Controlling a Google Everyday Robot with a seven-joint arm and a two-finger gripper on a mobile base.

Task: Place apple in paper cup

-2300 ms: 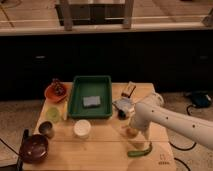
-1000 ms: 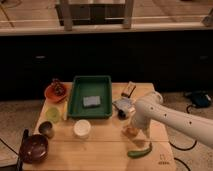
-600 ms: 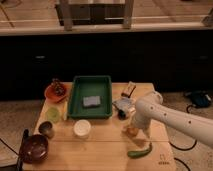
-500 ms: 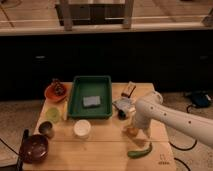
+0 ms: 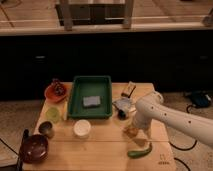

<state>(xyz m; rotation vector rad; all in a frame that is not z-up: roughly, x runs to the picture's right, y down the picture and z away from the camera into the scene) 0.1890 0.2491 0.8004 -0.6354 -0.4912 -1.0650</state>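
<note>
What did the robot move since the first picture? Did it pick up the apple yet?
Hardly anything moved. The arm seems to have shifted a little at first, and the gripper stays low at the apple on the right side of the table. The apple has not left its spot. The paper cup, the green pepper and the green tray stayed put.

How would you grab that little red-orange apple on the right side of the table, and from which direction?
Probably across its round middle, coming from straight above. The apple is a ball resting on the wooden table, so its sides offer two opposite faces to pinch, and a green chili pepper lies close in front. The gripper hangs right over it.
</note>
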